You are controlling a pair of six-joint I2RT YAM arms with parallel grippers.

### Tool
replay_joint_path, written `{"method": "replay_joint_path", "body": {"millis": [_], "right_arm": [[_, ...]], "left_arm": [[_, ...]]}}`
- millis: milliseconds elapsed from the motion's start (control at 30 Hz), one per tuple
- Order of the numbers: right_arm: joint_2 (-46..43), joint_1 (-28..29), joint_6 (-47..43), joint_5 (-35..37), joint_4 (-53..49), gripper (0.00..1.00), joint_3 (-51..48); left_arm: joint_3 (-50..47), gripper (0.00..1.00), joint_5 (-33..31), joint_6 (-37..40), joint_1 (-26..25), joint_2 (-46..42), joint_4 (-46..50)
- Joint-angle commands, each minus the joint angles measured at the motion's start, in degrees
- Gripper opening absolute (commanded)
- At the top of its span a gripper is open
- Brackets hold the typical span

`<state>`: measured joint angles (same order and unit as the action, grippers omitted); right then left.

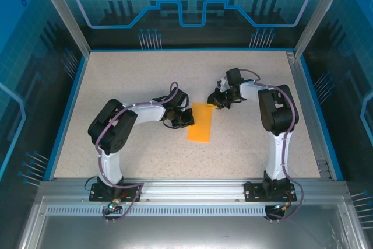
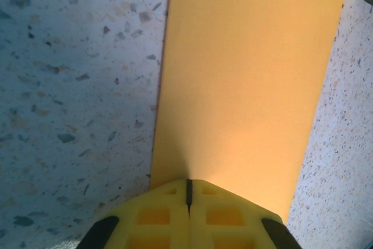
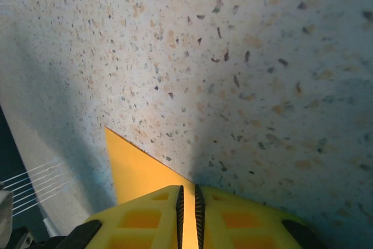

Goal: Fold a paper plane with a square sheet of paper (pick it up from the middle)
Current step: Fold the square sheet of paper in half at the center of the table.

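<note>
The square sheet of paper [image 1: 201,123] lies on the speckled table as a narrow orange-yellow strip, seemingly folded in half. My left gripper [image 1: 185,119] is at its left edge. In the left wrist view its yellow jaws [image 2: 188,195] are shut, tips resting on the paper's near edge, and the strip [image 2: 245,80] stretches away flat. My right gripper [image 1: 217,102] is at the strip's far right corner. There its jaws [image 3: 187,202] stand almost together, orange paper fills the thin slit between the pads, and a paper corner [image 3: 131,170] sticks out to the left.
The speckled tabletop [image 1: 140,80] is ringed by a blue rim and aluminium frame posts [image 1: 61,10]. The table's edge and a dark wall [image 3: 11,173] show at the lower left of the right wrist view. Both arm bases [image 1: 113,188] sit at the near edge.
</note>
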<state>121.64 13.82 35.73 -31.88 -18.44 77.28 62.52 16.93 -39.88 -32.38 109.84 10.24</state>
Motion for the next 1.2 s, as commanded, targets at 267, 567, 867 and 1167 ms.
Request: {"method": "replay_joint_path", "body": {"millis": [267,567,867,1167], "right_arm": [[3.17,-0.90,2.86,1.12,-3.15,0.18,0.21],[-5.91,-1.60,-0.88,-0.98,-2.83,0.23,1.16],[-25.51,-0.93,-2.93,5.60,-1.64,0.35,-13.51],[-38.28,5.70,2.82,13.29,6.05,0.42,-32.28]], "left_arm": [[0.67,0.00,0.88,1.65,-0.40,1.27,3.65],[1.93,0.00,2.98,2.07,-0.46,-0.69,3.19],[0.71,0.32,2.06,2.34,0.39,-11.57,4.88],[-10.68,0.50,11.82,-1.32,7.89,-17.93,-4.08]]}}
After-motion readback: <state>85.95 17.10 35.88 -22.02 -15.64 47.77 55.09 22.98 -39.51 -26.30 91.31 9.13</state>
